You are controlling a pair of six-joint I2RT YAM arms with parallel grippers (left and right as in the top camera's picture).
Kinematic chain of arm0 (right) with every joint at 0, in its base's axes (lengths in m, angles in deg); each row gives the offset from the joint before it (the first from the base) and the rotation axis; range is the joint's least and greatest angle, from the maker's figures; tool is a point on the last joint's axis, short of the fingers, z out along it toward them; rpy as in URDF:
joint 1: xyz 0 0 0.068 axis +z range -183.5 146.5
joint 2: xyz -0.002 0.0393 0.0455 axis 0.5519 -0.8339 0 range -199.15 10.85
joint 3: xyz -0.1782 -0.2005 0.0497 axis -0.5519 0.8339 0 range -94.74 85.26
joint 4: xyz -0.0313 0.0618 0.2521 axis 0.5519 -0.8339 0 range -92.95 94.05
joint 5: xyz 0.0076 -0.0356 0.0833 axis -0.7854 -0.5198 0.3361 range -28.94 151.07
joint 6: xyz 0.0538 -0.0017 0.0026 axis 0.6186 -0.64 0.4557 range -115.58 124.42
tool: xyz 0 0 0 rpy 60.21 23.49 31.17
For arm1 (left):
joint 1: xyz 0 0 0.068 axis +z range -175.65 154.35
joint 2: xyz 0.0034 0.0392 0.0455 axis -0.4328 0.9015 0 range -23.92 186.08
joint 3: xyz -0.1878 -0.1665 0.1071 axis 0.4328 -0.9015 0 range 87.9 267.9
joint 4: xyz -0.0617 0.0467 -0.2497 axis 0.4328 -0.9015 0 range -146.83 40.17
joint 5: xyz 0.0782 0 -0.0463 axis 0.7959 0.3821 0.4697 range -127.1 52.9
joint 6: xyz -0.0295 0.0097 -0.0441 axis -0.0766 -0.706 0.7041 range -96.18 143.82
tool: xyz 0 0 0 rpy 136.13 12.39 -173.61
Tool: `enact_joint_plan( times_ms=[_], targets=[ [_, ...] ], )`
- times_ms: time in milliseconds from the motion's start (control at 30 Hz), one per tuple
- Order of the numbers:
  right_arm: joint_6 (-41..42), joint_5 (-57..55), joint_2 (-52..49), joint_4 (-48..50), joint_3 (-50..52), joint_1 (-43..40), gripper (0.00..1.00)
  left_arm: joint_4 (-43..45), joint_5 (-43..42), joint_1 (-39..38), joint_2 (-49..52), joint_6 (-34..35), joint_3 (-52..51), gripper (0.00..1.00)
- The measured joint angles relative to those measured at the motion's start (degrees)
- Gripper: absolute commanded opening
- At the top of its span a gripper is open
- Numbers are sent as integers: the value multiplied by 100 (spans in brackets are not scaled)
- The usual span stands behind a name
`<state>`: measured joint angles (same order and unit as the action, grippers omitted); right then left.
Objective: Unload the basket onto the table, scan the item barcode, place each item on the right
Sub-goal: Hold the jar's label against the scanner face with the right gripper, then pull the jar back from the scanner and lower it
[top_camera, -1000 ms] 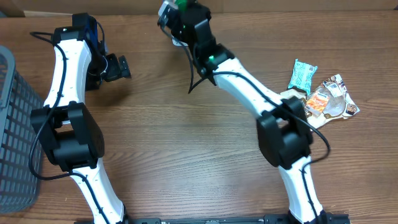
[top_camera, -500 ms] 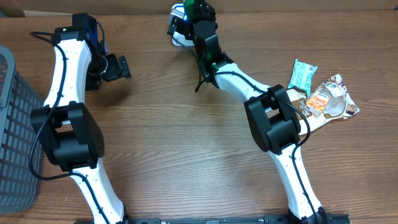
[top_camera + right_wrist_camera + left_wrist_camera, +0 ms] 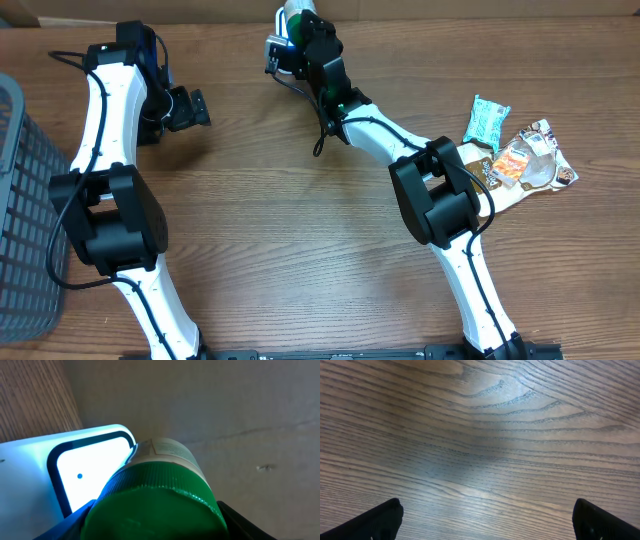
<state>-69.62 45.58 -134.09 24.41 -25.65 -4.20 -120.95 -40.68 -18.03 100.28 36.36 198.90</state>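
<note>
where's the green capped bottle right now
In the right wrist view the green-capped bottle sits in the right claw, right beside the lit white scanner; overhead it is at the table's far edge, near the middle.

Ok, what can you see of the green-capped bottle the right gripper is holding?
The green-capped bottle has a wide green plastic-looking cap and a pale body with a printed label, too blurred to read. The right gripper holds it at the cap, cap toward the wrist camera, by the table's far edge. Its side is at the white scanner's lit window; actual contact cannot be told.
</note>
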Motion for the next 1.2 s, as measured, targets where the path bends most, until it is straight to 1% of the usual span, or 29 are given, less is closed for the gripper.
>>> enact_joint_plan(
  times_ms=[300,500,633,767,900,1067,1200],
  targets=[
    [-468,11,-2,205,-2,-2,67,0,0,0,0,0,0,100],
    [-551,11,-2,214,0,-2,70,0,0,0,0,0,0,100],
    [-527,9,-2,219,0,-2,71,-2,0,0,0,0,0,100],
    [-92,7,13,166,0,11,71,-2,0,0,0,0,0,100],
    [490,17,221,-306,0,52,73,-2,0,0,0,0,0,100],
    [1346,22,970,-1478,24,195,74,-2,0,0,0,0,0,100],
    [2448,33,1904,-2769,28,365,77,-2,0,0,0,0,0,100]
  ],
)
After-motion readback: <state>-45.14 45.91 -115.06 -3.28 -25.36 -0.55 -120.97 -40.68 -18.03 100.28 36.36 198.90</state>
